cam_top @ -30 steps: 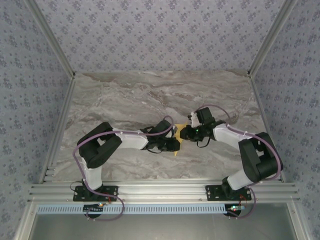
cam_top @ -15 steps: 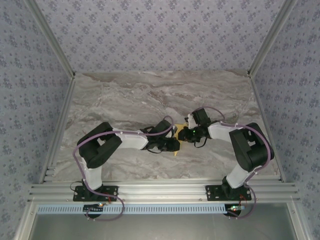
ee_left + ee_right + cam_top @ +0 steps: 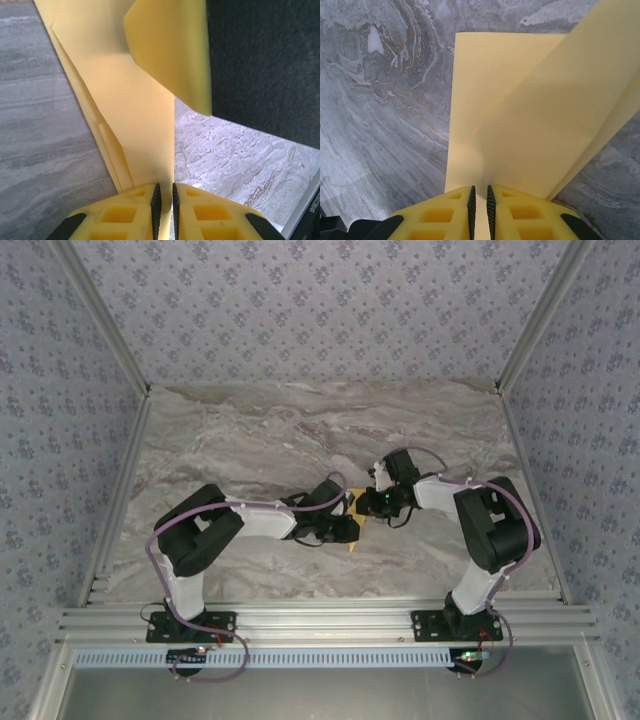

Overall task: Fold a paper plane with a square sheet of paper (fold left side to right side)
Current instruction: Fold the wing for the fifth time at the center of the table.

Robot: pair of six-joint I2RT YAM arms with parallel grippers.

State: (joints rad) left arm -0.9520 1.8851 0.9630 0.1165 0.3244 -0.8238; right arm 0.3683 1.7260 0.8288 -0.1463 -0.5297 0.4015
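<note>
Both jaws are slightly open over the paper (image 3: 520,125); line up its edges between them, then press flat.

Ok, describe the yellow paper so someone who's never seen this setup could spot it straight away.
Look at the middle of the grey marble table, where the two black arms meet. Lying under the left gripper and the right gripper is a sheet of paper, partly folded with creased flaps. It is thin, plain and mustard yellow, unlike the grey stone and black arms.
</note>
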